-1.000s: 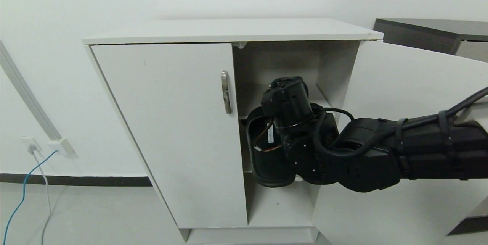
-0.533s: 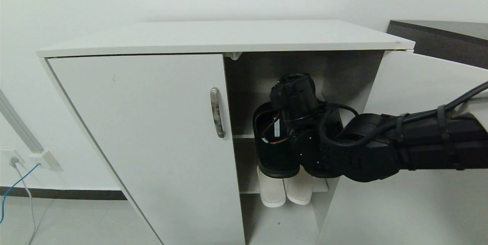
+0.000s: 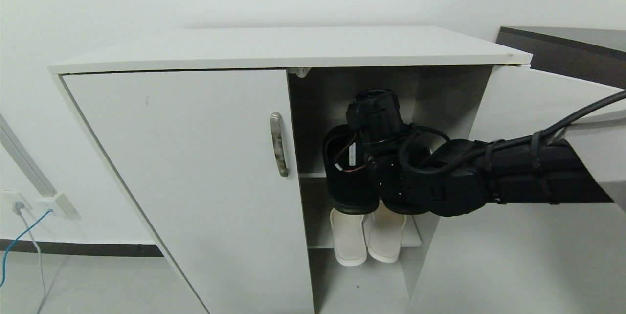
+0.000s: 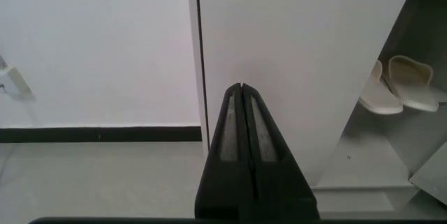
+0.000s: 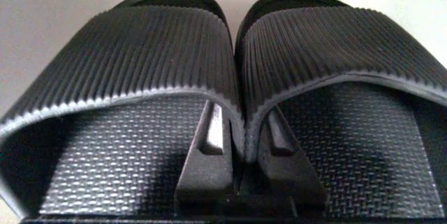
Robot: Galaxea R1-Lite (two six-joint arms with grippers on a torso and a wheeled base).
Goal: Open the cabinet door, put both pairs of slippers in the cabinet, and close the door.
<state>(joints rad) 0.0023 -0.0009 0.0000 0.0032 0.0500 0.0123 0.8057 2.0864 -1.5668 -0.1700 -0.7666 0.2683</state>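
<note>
**A:** Since half a second ago the black slippers (image 3: 345,177) have gone deeper into the cabinet (image 3: 293,47), so more of the white slippers (image 3: 348,238) shows beneath them.

**B:** What has hold of them?

**A:** The right gripper (image 5: 243,147). One finger sits inside each slipper, and the two inner walls are pinched together between the fingers. The pair is held nearly level, toes pointing into the cabinet, in the opening at the level of the middle shelf (image 3: 305,175). Whether it touches that shelf I cannot tell.

**B:** And the white pair?

**A:** Side by side on the lower shelf (image 3: 413,240), their near ends jutting over its front edge.

**B:** The doors?

**A:** The right door (image 3: 513,255) stands swung wide. The left door (image 3: 186,167) is closed, its metal handle (image 3: 279,144) just beside the opening.

**B:** The other gripper?

**A:** The left gripper (image 4: 241,112) is low down before the closed left door, its fingers pressed together with nothing between them.

**B:** Anything else?

**A:** A wall socket (image 3: 17,204) with a blue cable (image 3: 22,236), far to the left.
</note>
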